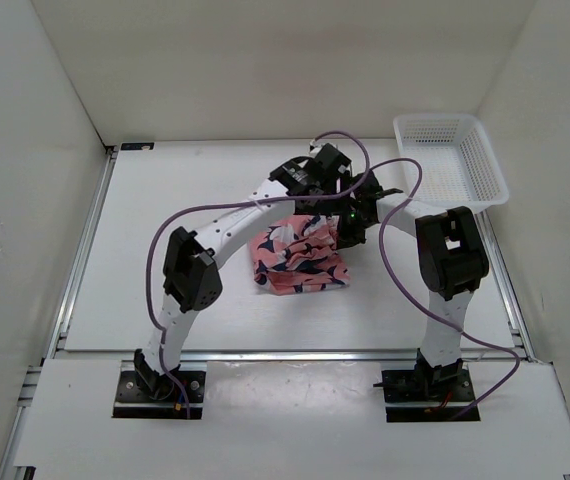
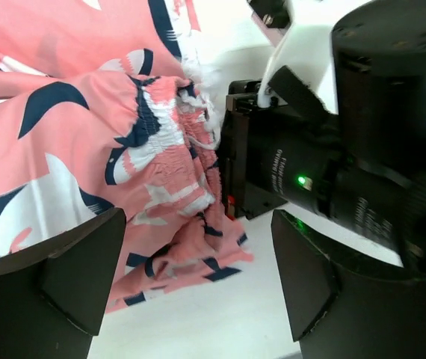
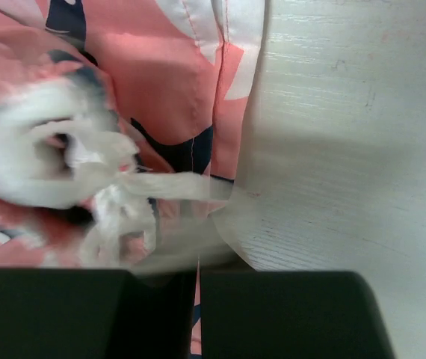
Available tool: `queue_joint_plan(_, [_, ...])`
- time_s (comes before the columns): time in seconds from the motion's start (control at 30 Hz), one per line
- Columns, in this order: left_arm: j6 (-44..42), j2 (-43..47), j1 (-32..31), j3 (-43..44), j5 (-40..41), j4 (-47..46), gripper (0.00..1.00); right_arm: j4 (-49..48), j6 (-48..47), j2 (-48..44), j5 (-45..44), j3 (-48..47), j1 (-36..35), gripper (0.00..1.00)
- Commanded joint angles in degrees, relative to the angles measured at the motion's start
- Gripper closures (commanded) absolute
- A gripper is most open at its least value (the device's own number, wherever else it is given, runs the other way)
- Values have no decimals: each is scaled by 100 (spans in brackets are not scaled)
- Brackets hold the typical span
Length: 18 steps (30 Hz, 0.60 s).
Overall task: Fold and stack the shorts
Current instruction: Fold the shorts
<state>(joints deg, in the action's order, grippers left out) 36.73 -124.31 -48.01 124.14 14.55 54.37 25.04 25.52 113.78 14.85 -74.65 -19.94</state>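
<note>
Coral-pink fabric shorts printed with navy-and-white shark shapes (image 1: 300,260) lie bunched in a loose, partly folded heap near the middle of the white desk (image 1: 165,250). They are well apart from the white plastic mesh basket (image 1: 493,160) at the far right.

The main risk, as I judge it, is crowding. Both wrists meet over the far edge of the heap. In the left wrist view the black body of the right arm (image 2: 310,179) sits just beside the gathered waistband, so a careless sweep could knock one arm against the other.

A second risk is the thin hold. The right fingers (image 3: 86,314) are pressed almost together, with only a sliver of pink hem showing in the seam between them. A pull could slip the cloth free, or drag the whole heap and undo the fold. The white drawstring (image 3: 161,185) lies loose, close to those fingers, and could snag.

The left fingers (image 2: 71,277) stand wide apart and hold nothing. They straddle the waistband edge and some bare desk; their tips are well clear of the fabric.
</note>
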Motion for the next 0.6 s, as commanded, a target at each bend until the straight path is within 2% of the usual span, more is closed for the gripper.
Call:
queue_joint_plan(0.0, [97,995,274,-56,-400,-40,9,-34,-21,154,-167,214,-1,100])
queue_joint_plan(0.03, [97,1118,344,-126,-452,-40,10,-34,-21,154,-167,214,-1,100])
queue_joint_plan(0.07, [158,1372,528,-318,-557,-40,13,-34,-21,93,-167,214,-1,96])
queue_joint_plan(0.13, [211,1619,713,-582,-611,-40,26,18,-21,-118,-289,276,-1,91])
queue_joint_plan(0.17, [212,1847,862,-897,-533,-40,32,19,-21,-215,-351,328,-1,81])
queue_joint_plan(0.2, [212,1953,924,-1074,-471,-40,45,88,-21,-311,-438,398,-1,75])
queue_joint_plan(0.23, [159,2042,986,-1258,-418,-40,54,202,-21,-547,-666,399,-1,72])
queue_joint_plan(0.3, [159,2253,1170,-1760,-417,-40,71,387,-125,-786,-982,469,-1,60])
queue_joint_plan(0.33, [159,2306,1171,-1901,-417,-40,82,614,-126,-1048,-1167,521,-1,59])
queue_joint_plan(0.37, [159,2306,1258,-2024,-417,-40,87,695,-187,-1198,-1499,522,-1,59])
queue_joint_plan(0.47, [159,2376,1312,-2463,-365,-93,90,880,-292,-1831,-1740,636,-1,58])
queue_joint_plan(0.57, [212,2376,1364,-2981,-689,-329,90,942,-293,-2140,-1539,487,-53,67])
